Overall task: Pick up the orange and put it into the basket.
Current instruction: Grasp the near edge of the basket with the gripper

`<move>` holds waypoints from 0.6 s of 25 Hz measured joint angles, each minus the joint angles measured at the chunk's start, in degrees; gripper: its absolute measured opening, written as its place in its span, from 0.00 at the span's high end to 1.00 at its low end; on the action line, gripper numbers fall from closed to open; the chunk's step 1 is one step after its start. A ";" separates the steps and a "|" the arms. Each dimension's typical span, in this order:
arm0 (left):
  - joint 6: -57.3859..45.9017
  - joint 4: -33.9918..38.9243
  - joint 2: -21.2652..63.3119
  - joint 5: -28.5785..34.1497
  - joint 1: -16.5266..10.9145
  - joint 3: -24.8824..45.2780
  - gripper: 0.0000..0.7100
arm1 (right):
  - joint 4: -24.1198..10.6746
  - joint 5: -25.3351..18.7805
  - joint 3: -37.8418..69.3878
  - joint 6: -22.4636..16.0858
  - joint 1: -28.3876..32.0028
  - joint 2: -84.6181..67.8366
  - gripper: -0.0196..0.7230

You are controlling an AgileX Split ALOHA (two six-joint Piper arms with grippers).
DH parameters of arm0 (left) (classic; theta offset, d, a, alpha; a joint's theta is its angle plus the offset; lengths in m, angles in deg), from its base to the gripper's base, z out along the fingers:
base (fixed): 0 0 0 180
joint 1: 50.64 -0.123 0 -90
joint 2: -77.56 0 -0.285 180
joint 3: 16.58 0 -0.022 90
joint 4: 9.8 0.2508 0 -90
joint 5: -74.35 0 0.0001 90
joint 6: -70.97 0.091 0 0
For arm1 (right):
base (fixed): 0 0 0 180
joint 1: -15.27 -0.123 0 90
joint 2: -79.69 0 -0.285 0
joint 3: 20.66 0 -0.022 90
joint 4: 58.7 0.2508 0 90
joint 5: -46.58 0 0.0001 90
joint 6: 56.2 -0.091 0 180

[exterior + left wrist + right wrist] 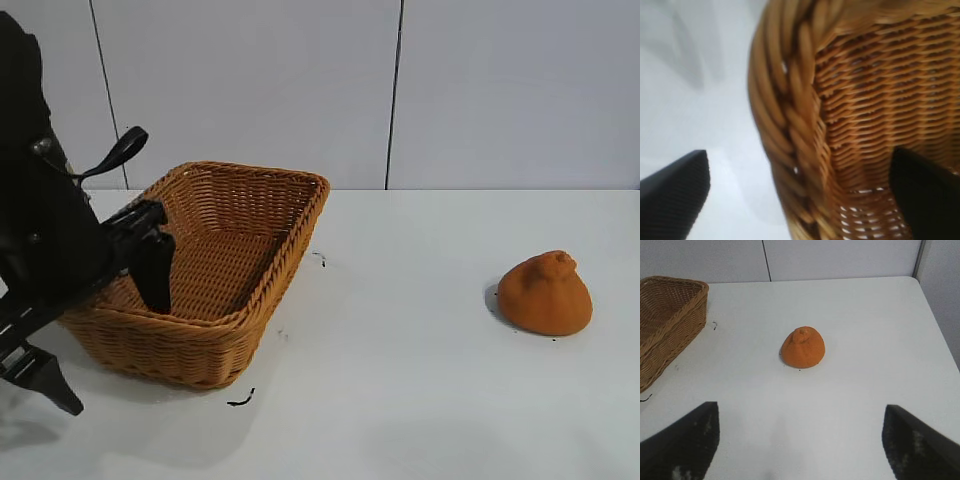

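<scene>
The orange (545,293) sits alone on the white table at the right, lumpy with a bump on top; the right wrist view has the orange (802,347) ahead of my right gripper (800,440). That gripper is open, nothing lies between its fingers, and it stays well short of the fruit. The tan wicker basket (300,215) stands at the left. My left gripper (115,355) is open and straddles the basket's near-left wall, one finger inside and one outside. In the left wrist view the braided rim of the basket (790,100) runs between the fingers of the left gripper (800,195).
The table's right edge (935,325) runs well to the right of the orange. Small black marks (240,400) dot the table near the basket. Open table surface lies between basket and fruit. A grey panelled wall stands behind.
</scene>
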 joint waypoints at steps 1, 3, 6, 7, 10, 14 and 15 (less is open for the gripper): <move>0.29 -0.08 -0.25 0.00 0.00 0.00 0.02 | 0.00 0.00 0.00 0.00 0.00 0.00 0.15; 0.53 -0.22 -0.25 -0.06 0.00 -0.06 0.02 | 0.00 0.00 0.00 0.00 0.00 0.00 0.15; 0.53 -0.74 -0.25 -0.75 0.00 -0.26 0.05 | 0.00 0.00 0.00 0.00 0.00 0.00 0.15; 0.53 -0.74 -0.25 -0.83 0.00 -0.26 0.08 | 0.00 0.00 0.00 0.00 0.00 0.00 0.15; 0.33 -0.88 -0.25 -0.88 0.00 -0.31 0.20 | 0.00 0.06 0.00 0.00 0.00 0.00 0.15; -2.03 -1.03 -0.25 -0.88 0.00 -0.31 0.39 | 0.00 0.06 0.00 0.00 0.00 0.00 0.15; -2.66 -1.03 -0.25 -0.88 0.00 -0.31 0.46 | 0.00 0.06 0.00 0.00 0.00 0.00 0.15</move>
